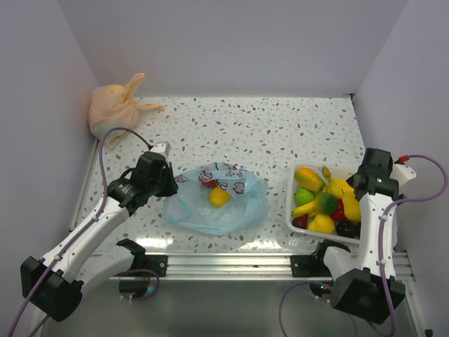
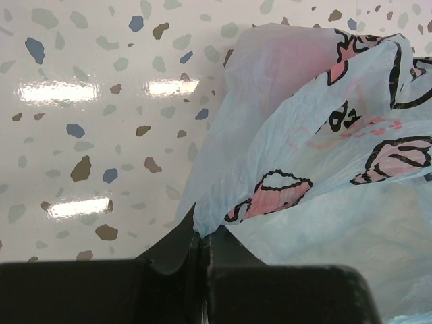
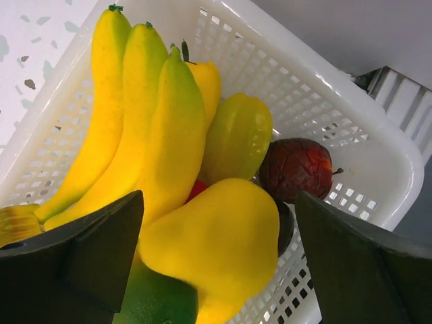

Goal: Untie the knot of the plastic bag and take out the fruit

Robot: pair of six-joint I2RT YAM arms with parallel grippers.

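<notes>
In its wrist view the right gripper [image 3: 219,260] is cut off at the bottom edge, as is a green fruit [image 3: 158,304]; a red fruit [image 3: 197,190] is nearly buried behind the yellow pear [image 3: 216,236]. The white basket [image 3: 351,135] runs off the frame. From above, the plastic bag [image 1: 231,210] near the front edge of the desk [image 1: 280,133] shows a yellow fruit [image 1: 219,198] too small to name.

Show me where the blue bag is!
Top view: the plastic bag lies front and centre, its left edge pinched by the left gripper, the white basket to its right.
</notes>
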